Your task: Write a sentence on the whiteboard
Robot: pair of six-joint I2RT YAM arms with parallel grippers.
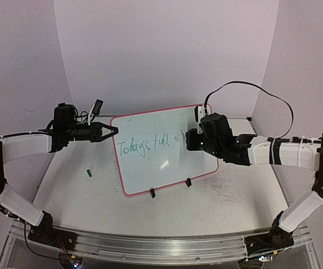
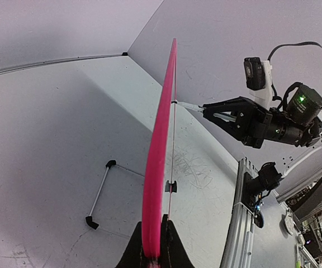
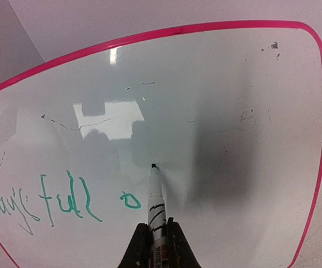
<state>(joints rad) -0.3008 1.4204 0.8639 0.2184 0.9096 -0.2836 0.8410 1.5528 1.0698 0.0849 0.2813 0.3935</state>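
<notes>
Clearly, the wrist view shows the right gripper [image 3: 155, 230] clamping a pen [image 3: 156, 198], hidden overhead.

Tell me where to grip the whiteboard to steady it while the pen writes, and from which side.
Grip the whiteboard on its thin left frame edge, coming from the left, one finger in front, one behind. It stands on clip feet, so that edge faces the left gripper, which straddles it there; the right gripper and pen work the front face.
</notes>
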